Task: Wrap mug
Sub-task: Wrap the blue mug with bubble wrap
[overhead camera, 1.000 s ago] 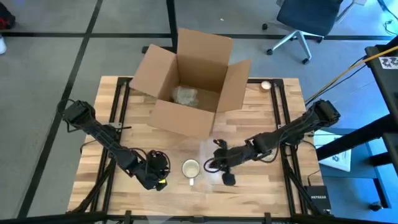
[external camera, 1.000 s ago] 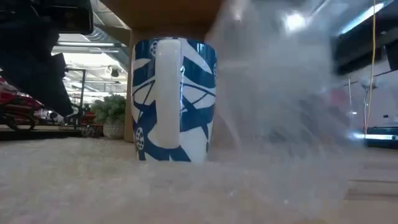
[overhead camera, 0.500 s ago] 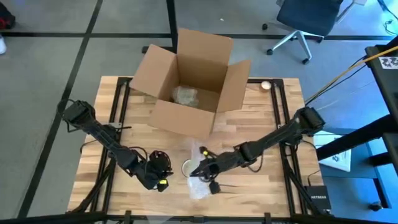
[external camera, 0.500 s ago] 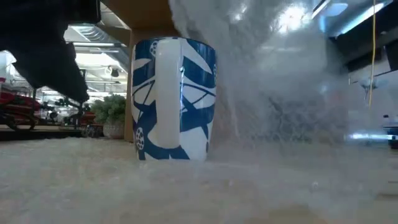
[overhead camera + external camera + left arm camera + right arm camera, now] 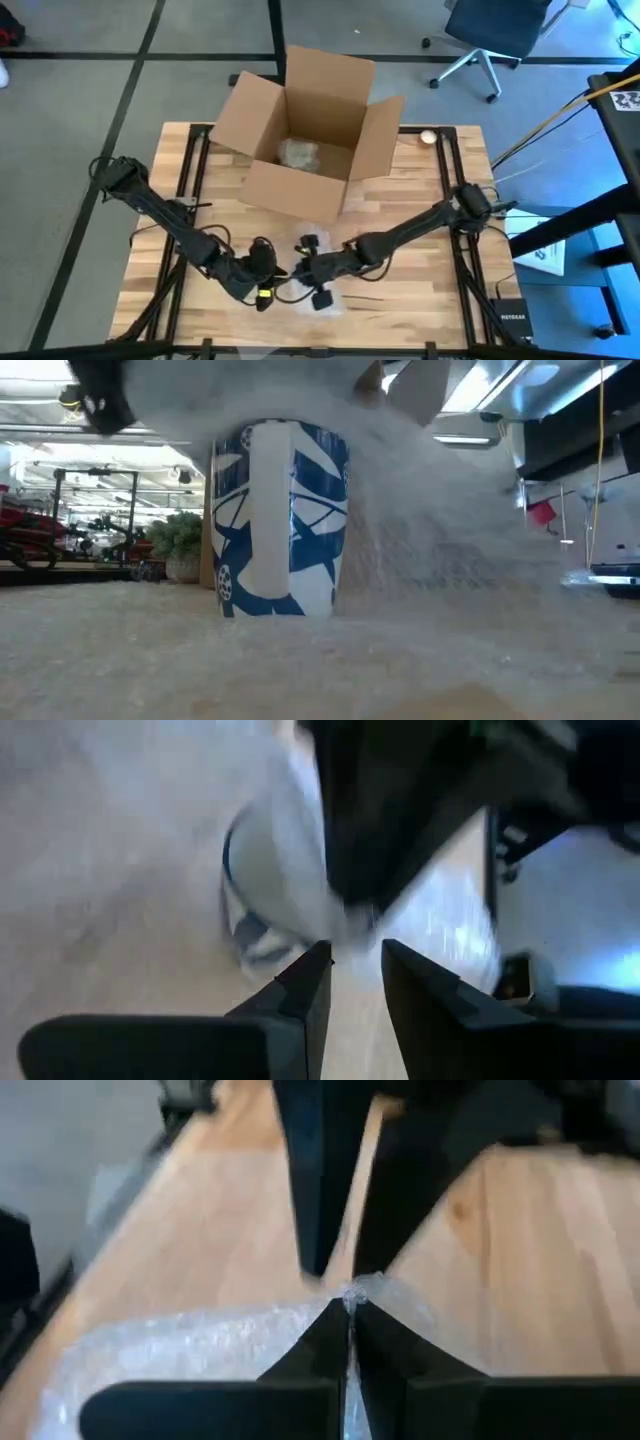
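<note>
The mug (image 5: pixel 281 520), blue and white with its handle facing the camera, is seen upright at the centre of the low view, on a sheet of wrap (image 5: pixel 440 610) that is draped over its top and down its right side. In the high view the mug is hidden under the two grippers, which meet at lower centre of the table (image 5: pixel 430 280). The right gripper (image 5: pixel 349 1302) is pinched closed on an edge of the wrap. The left gripper (image 5: pixel 352 958) is held narrowly parted just beside the mug, with nothing seen between its fingers. An open box (image 5: pixel 330 95) is placed at the upper centre of the table.
</note>
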Robot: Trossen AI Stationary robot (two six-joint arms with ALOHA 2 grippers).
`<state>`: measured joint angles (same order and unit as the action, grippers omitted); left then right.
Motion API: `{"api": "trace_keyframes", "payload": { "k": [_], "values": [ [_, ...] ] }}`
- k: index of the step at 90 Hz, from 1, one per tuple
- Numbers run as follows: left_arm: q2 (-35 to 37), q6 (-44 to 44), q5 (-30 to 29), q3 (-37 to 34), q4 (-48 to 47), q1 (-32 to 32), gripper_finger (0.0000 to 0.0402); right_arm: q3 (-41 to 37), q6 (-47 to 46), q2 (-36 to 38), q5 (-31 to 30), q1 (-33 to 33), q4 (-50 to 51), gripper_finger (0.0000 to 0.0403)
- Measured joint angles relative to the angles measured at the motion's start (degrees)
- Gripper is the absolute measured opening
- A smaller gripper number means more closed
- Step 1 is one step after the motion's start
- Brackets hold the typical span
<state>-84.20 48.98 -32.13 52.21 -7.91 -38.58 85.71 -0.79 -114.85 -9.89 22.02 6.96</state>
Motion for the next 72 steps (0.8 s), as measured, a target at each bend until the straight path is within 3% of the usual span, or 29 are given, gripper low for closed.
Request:
{"api": "trace_keyframes", "payload": {
  "k": [11,43,72],
  "values": [
    [-0.38,-2.96,-2.95,0.41,1.30,0.69,0.0076,-0.11,0.01,-0.03,0.61,0.00,1.30,0.0001],
    [-4.28,-2.28,-2.96,0.02,1.74,2.69,0.0076,-0.33,-1.78,-0.83,0.99,0.04,3.13,0.0006],
    [-4.52,-3.99,-2.70,-0.16,0.54,2.68,0.0076,-0.17,-2.35,1.99,3.04,0.09,3.11,0.0134]
  ]
}}
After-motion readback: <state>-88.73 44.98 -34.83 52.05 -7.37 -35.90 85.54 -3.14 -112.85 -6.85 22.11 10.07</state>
